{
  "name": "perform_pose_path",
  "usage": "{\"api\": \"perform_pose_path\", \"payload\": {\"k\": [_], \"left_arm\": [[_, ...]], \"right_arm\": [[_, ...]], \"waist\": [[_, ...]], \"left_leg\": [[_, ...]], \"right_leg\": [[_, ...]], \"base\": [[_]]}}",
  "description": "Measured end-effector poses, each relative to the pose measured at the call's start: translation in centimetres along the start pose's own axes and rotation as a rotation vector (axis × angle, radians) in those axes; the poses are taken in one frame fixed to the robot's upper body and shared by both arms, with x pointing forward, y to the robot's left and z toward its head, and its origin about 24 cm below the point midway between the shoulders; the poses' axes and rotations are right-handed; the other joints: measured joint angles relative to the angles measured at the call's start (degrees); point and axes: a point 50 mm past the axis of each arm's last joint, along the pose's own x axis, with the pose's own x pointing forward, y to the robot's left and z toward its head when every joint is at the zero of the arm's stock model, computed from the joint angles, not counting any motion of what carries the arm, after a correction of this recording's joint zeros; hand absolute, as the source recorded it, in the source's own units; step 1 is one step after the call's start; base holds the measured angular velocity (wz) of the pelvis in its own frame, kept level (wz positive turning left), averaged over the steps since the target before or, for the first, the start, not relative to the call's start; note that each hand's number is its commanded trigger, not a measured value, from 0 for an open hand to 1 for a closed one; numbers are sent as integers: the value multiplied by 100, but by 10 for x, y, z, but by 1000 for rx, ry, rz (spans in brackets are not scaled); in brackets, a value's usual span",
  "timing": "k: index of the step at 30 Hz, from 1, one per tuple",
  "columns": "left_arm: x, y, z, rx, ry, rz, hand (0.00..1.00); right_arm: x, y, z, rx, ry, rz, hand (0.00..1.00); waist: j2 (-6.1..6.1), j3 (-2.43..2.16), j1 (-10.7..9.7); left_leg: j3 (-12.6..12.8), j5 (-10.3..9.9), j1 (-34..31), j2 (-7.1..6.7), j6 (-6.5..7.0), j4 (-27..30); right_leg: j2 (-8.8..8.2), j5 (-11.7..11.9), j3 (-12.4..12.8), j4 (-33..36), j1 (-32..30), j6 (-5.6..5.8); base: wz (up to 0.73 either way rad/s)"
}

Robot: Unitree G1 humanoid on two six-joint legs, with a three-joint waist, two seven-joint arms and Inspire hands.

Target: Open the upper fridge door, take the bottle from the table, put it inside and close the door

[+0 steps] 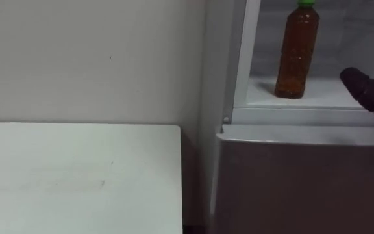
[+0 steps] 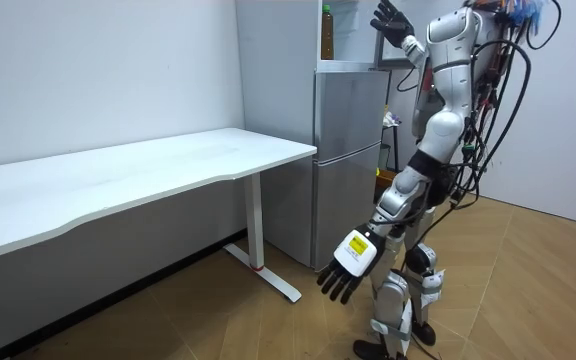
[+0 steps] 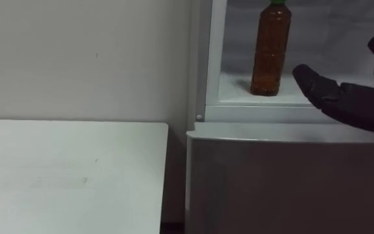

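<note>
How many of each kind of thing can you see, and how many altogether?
Brown plastic bottle with a green cap: 1
Silver fridge: 1
White table: 1
Robot hands: 2, the right hand raised by the fridge, the left hand hanging low
Total: 5

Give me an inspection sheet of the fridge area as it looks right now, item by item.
surface: fridge shelf white, holds the bottle.
job's things: bottle upright on the shelf, green cap on.
clutter: nothing seen.
hands: right hand raised beside the bottle, apart from it, fingers straight; left hand hanging low, fingers straight.
cables: black ones hanging from the robot's back and shoulder.
surroundings: white table left of the shut lower door; wooden floor.
</note>
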Motion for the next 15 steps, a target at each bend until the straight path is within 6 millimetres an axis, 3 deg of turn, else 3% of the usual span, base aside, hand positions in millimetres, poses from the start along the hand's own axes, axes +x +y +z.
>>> {"api": "perform_pose_path", "payload": {"k": [9,15], "left_arm": [[1,-7,4,44,-11,-11,0],[1,-15,17,77,-60,-29,0]], "right_arm": [[-27,0,-3,124,45,41,0],[-52,-2,-14,147,101,6,0]], "waist": [[5,36,-22],[133,25,-17]], "left_leg": [[39,-30,12,-2,14,87],[97,-46,5,-3,22,82]], "right_leg": [[8,-11,82,-106,3,13],[8,-2,128,-92,-20,24]], "base": [[-1],[-3]]}}
